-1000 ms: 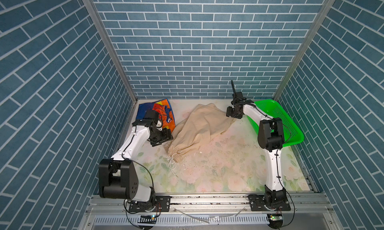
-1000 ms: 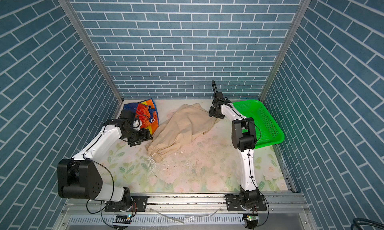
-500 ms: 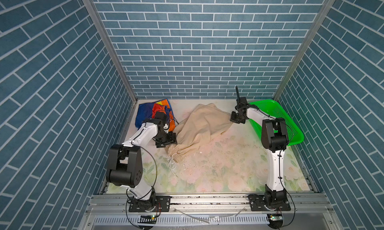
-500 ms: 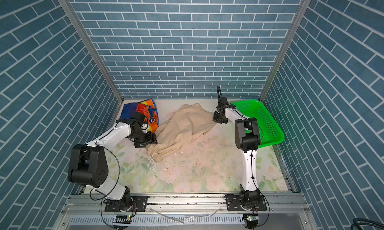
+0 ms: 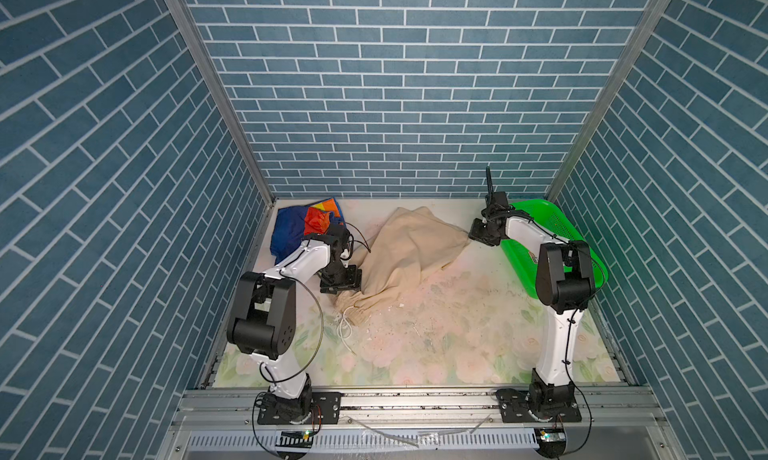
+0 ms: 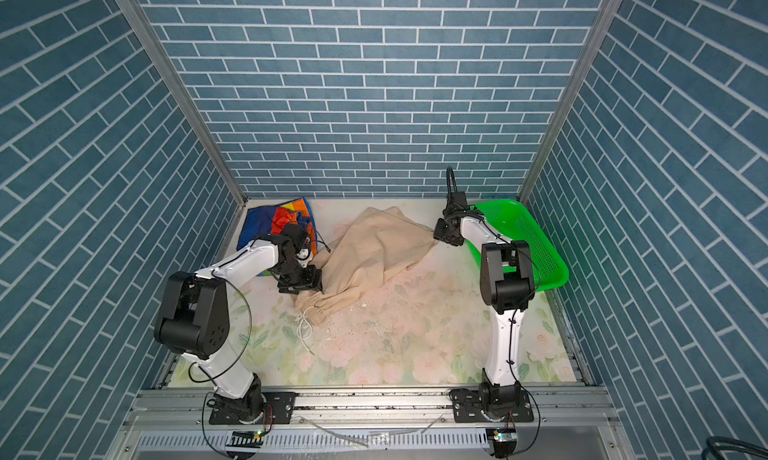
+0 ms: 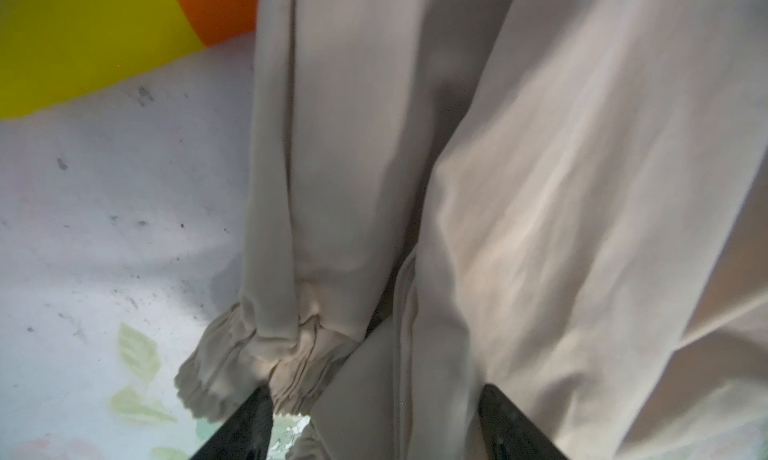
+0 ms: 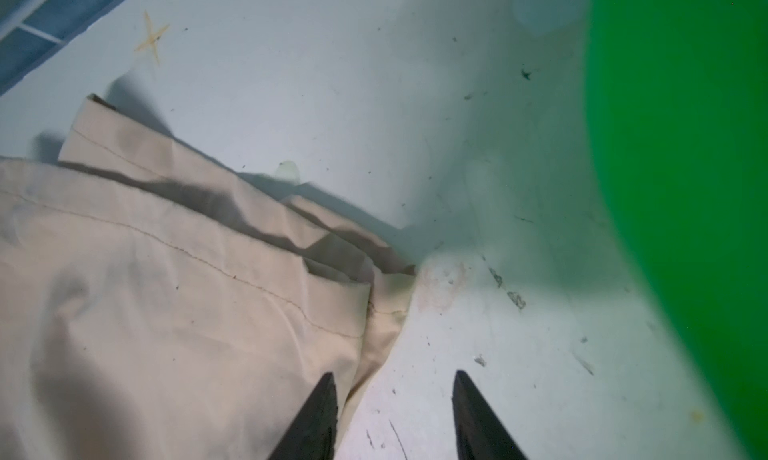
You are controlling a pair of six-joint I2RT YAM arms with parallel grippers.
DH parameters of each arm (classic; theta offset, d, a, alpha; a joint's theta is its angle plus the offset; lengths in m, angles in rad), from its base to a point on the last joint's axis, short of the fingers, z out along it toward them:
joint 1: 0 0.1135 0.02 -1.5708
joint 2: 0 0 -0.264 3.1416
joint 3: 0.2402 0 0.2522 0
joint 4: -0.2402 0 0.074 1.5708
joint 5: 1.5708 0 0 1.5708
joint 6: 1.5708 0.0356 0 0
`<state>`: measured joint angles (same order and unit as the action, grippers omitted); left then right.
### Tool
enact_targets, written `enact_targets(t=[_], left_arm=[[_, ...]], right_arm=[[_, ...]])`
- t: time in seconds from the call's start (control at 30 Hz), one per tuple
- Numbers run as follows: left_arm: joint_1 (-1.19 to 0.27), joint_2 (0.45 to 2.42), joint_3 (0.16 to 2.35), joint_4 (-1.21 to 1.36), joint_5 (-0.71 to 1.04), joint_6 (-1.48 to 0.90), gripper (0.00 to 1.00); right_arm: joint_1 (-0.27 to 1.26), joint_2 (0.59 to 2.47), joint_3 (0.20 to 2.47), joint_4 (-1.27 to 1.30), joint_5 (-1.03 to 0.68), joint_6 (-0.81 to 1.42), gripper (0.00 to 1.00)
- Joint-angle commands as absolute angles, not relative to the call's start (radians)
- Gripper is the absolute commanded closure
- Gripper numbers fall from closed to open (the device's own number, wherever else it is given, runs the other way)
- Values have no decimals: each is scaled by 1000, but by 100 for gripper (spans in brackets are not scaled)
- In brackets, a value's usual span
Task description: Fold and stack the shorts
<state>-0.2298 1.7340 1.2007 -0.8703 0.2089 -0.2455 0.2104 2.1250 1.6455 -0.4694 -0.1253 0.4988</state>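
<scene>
- The left gripper [image 7: 374, 387] has its two black fingers [image 7: 249, 424] spread wide. The plain, soft beige shorts [image 7: 519, 188] lie between them, but the fingers are not squeezing the cloth.
- A second ago this gripper is nearer the shiny rainbow-striped shorts [image 5: 297, 225]. Now it has slid over to the edge of the beige shorts, close to the gathered waistband [image 7: 257, 354]. Its arm has swung in behind it.
- The right gripper [image 8: 394, 374] is spread open too and pinches nothing. The corner of a leg hem lies just beside one finger, and mostly bare table shows between the two.
- This gripper has moved a little away from the cloth, toward the bright green plastic basket [image 5: 557, 225] with tiny holes.
- The beige shorts have not moved. They lie crumpled and slanted across the far middle of the flowery table [image 5: 436, 346]. The white drawstring [image 5: 345, 333] trails out toward the front.
- The rainbow-striped shorts lie folded flat in the far left corner, well apart from the basket.
- What it means: each gripper now waits at one end of the beige shorts, so it looks like they are getting ready to grab both ends and pull the cloth flat.
- Only the rainbow-striped pair is folded and nothing is stacked, so the job seems to be partway through.
</scene>
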Motion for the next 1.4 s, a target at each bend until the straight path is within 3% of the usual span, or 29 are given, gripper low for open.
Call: enact_targets(t=[0.0,0.27,0.4,0.5,0.53,0.7,0.9,1.13,1.23,1.3,1.33,1.37], left_arm=[[-232,1754,1220,-907,176,-227,21],[-232,1788,1233,-898,199,-231,23],[-232,1797,1239,-899,205,-231,20],[-232,1799,1236,-900,200,-227,20],[-232,1799,1235,-899,199,-227,21],[-232,1816,1239,-894,202,-226,26],[-232,1831,1277,-909,199,-212,41],[-232,1847,1334,-917,189,-218,72],[-232,1847,1362,-925,202,-219,79],[-232,1847,1376,-935,199,-218,79],[-232,1845,1381,-941,197,-216,74],[-232,1843,1383,-947,195,-216,65]], right_arm=[[214,2171,1709,-482,-181,508,49],[230,2274,1821,-495,-222,506,48],[232,2310,1852,-508,-213,519,65],[230,2298,1822,-484,-198,526,96],[230,2283,1802,-472,-187,529,100],[224,2183,1667,-419,-98,546,100],[199,2018,1405,-335,-3,617,100],[198,1921,1208,-310,8,660,100],[198,1873,1156,-342,29,645,100],[198,1839,1123,-366,44,628,100],[198,1823,1111,-382,49,619,100],[198,1812,1106,-398,53,610,89]])
